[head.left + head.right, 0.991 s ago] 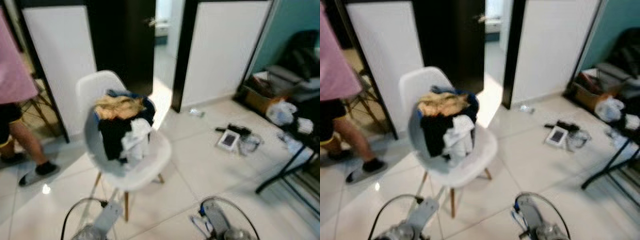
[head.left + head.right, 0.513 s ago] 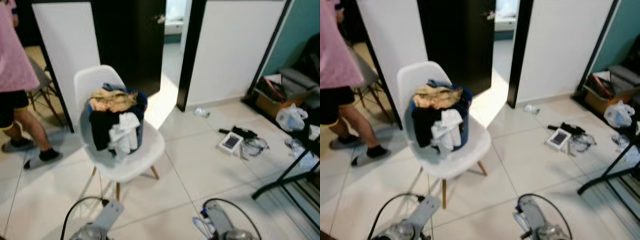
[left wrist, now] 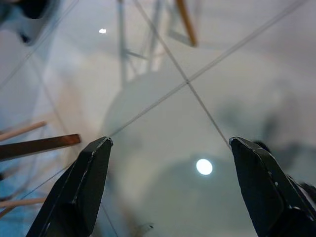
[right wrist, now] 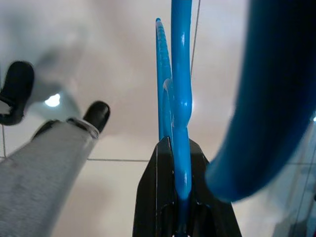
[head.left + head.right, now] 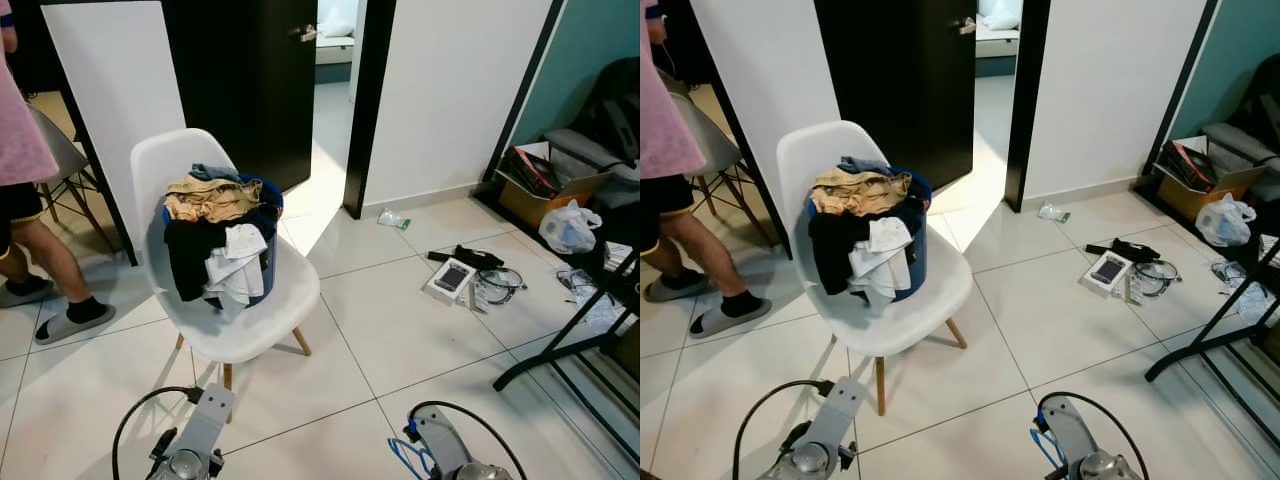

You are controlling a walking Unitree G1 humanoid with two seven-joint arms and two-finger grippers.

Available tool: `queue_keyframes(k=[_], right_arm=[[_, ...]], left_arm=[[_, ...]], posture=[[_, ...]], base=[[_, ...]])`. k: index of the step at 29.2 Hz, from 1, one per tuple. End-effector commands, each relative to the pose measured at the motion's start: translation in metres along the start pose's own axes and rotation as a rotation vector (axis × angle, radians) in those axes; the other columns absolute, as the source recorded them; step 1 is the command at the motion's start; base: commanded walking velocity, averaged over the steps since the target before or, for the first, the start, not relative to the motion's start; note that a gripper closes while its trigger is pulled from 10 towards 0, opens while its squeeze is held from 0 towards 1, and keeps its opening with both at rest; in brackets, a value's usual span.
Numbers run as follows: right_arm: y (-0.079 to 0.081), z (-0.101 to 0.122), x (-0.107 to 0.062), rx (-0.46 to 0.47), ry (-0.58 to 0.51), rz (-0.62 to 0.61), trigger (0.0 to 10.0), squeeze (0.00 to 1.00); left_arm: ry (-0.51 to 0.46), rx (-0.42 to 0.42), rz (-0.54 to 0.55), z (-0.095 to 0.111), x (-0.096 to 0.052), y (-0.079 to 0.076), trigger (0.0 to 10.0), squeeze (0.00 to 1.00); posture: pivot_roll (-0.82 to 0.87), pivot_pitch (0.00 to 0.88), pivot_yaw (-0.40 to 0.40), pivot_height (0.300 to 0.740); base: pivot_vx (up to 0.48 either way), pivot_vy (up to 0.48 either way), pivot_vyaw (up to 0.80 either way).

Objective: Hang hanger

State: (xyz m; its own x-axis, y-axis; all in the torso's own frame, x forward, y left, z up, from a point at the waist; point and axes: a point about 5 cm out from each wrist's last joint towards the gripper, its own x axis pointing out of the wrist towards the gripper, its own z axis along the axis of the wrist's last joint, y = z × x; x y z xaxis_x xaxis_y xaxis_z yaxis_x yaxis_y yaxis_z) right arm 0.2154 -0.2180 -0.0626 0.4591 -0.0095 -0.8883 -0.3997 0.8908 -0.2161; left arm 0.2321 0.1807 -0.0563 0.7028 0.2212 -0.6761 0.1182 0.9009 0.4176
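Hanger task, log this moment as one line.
right gripper: shut on blue hanger | left gripper: open, idle over floor | ahead: white chair holding laundry basket

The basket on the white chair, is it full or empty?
Full. The blue basket on the white chair is heaped with clothes, some spilling over its front rim.

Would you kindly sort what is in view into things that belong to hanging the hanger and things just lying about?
Belongs to the job:
blue hanger, clamped in the right gripper
left gripper, open over the floor tiles
white chair with a basket of clothes

Just lying about:
cardboard box
plastic bag
cables on the floor
person standing by
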Motion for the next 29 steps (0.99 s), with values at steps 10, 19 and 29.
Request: queue_keyframes(k=[10, 19, 29], right_arm=[[0.000, 0.001, 0.000, 0.028, -0.032, -0.002, 10.0, 0.00], [0.001, 0.001, 0.000, 0.041, -0.042, 0.010, 10.0, 0.00], [0.002, 0.004, 0.000, 0.050, -0.072, 0.016, 10.0, 0.00]], left_arm=[[-0.201, -0.176, 0.267, 0.064, 0.011, 0.094, 10.0, 0.00], [-0.482, -0.226, 0.355, 0.126, 0.000, 0.116, 10.0, 0.00], [-0.675, -0.221, 0.404, 0.165, -0.017, 0.130, 10.0, 0.00]], posture=[[0.00, 0.000, -0.022, 0.740], [0.00, 0.000, -0.021, 0.740], [0.00, 0.000, -0.017, 0.740]], base=[[0.346, 0.000, 0.00], [0.352, 0.000, -0.71], [0.355, 0.000, 0.00]])
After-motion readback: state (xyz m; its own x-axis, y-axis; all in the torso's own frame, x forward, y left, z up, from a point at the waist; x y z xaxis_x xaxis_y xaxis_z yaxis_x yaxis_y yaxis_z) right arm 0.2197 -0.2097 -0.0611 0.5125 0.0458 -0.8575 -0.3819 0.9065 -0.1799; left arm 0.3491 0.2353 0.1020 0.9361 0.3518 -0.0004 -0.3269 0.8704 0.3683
